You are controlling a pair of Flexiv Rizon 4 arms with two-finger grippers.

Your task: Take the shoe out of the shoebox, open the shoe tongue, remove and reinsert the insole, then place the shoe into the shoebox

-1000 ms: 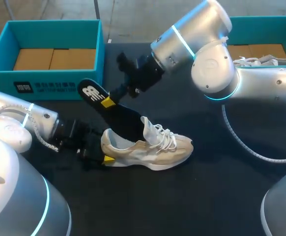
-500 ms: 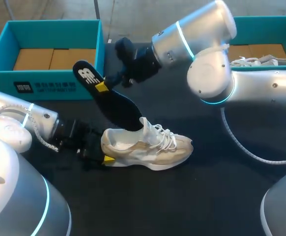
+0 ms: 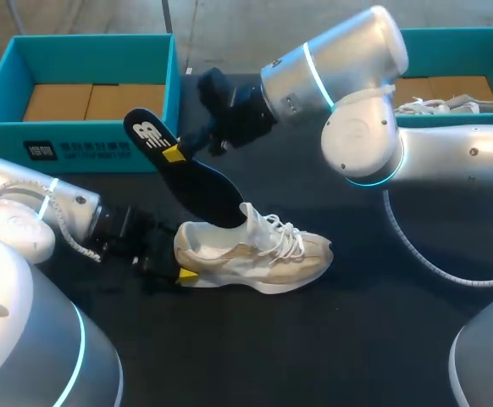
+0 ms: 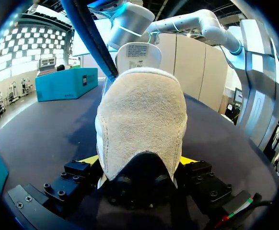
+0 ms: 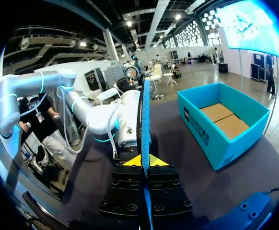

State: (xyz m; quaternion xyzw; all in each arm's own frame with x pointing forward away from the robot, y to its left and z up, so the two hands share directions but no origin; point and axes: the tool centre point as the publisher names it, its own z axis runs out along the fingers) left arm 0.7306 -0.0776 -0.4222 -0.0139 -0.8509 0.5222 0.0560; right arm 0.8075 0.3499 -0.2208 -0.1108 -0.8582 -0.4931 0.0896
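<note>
1. I judge the insole step to be in hand. The shoe (image 3: 255, 254) lies on its sole on the worktop (image 3: 331, 348), toe to the right. The insole (image 3: 187, 178) slants up and to the far left from the shoe's opening.
2. The insole's low end sits at the collar, just behind the raised tongue (image 3: 255, 222). I cannot tell if it is fully clear.
3. The next move calls for lifting it free, then feeding it back toe-first under the tongue while the heel is kept braced.
4. The left jaws stand wide apart and grip the shoe's heel from both sides, one yellow tip against each flank.
5. The right jaws are nearly closed, pinching the thin insole near its heel end. In the right wrist view it stands edge-on between the tips.
</note>
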